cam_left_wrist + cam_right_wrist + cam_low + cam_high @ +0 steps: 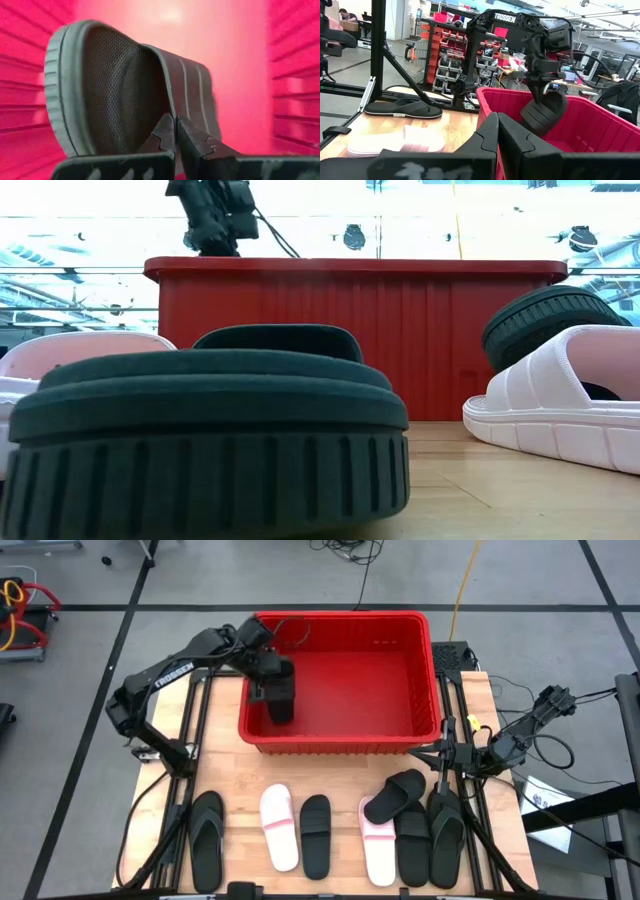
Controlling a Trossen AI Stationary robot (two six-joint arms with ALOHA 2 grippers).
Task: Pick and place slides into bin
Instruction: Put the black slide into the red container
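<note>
- Left gripper (272, 682) over the red bin (400, 625), inside its 9 o'clock end, fingers (165, 137) clamped on the band of a black band slide (281, 698).
- Held slide (115, 95) hanging below the gripper within the bin walls, sole edge turned toward one ribbed wall; from the right wrist view, slide (543, 112) dangling above the bin floor, tilted; whether it touches the floor cannot be told.
- Bin at the 12 o'clock side of the wooden table (340, 775), nothing else visible in it.
- Right gripper (478, 752) at the table's 3 o'clock edge, fingers (487, 135) pressed together on nothing, just beside the bin's corner.
- Remaining slides in a row along the 6 o'clock edge: a black flip-flop (207, 838) toward 7 o'clock, then a pale pink slide (279, 827), a black slide (316, 835), a second pale pink slide (377, 840), and two more black sandals (432, 838) toward 5 o'clock.
- One black band slide (394, 795) lying tilted across the second pink slide and its black neighbour.
- In the low view, black slide sole (200, 450) filling the foreground, bin wall (420, 340) behind it.
</note>
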